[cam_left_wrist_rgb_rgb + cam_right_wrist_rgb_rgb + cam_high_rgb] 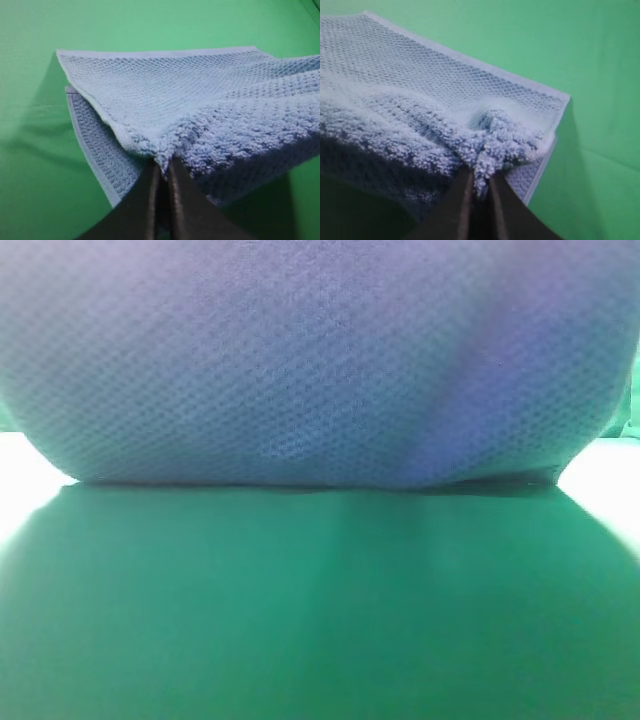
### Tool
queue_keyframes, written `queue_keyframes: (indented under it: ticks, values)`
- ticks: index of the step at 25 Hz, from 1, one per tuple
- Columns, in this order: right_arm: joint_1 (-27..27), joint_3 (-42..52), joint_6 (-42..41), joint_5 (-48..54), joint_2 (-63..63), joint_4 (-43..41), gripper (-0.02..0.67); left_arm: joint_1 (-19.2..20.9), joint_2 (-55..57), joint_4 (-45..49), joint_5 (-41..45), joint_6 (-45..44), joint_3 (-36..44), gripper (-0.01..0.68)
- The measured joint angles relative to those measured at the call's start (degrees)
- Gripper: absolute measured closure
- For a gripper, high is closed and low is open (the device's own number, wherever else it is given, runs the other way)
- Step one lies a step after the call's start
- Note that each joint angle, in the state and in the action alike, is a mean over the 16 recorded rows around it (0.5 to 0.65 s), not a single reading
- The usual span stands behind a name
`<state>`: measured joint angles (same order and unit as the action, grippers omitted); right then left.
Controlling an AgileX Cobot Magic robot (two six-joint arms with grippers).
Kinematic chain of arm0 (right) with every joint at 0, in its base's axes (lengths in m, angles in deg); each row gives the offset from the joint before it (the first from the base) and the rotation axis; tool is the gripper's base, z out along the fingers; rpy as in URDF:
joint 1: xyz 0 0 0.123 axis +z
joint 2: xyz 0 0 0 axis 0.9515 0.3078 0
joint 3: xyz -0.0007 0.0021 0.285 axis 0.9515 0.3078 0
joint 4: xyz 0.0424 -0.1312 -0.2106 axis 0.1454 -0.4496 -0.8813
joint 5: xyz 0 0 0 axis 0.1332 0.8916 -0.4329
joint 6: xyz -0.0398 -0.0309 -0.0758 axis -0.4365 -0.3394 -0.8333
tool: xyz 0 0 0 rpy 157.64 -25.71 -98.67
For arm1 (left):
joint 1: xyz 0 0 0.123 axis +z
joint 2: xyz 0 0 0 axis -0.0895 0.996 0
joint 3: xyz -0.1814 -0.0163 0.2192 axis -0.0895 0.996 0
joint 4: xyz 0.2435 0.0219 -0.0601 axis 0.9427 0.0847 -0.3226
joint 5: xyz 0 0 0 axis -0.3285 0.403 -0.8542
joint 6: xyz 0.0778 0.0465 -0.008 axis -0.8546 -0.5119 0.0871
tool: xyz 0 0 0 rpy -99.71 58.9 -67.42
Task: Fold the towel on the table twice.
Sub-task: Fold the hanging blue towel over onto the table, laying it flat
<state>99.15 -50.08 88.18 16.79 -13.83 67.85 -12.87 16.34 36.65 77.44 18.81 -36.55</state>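
The blue-grey waffle-weave towel (320,360) hangs lifted close in front of the exterior high camera and fills its upper half; no gripper shows there. In the left wrist view my left gripper (161,167) is shut on a near corner of the towel (200,100), whose upper layer is raised over a lower layer hanging above the table (150,25). In the right wrist view my right gripper (479,177) is shut on a bunched corner of the towel (420,85), lifted above the green table (590,75).
The green table covering (320,610) lies below the hanging towel, with bright glare patches at its left and right edges. Nothing else shows on it.
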Motion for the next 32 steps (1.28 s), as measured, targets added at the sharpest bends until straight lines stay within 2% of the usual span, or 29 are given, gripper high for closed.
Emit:
queue_keyframes:
  ticks: [8, 16, 24, 32]
  values:
    - [1.9, 11.7, 3.1, 0.7, -9.2, 2.5, 0.649, 0.0, -10.7, -3.1, 3.0, -0.4, 11.9, 0.673]
    - [3.6, 21.1, 5.4, 3.6, -15.7, 5.5, 0.649, 0.0, -15.4, -5.9, 4.3, -0.4, 20.5, 0.673]
    - [4.5, 25.3, 8.0, 4.9, -17.3, 6.1, 0.649, 0.0, -14.1, -6.9, 3.1, -0.4, 23.3, 0.673]
    - [4.6, 24.6, 11.0, 0.5, -12.0, 2.7, 0.649, 0.0, -5.5, -7.6, -2.2, -0.4, 22.6, 0.673]
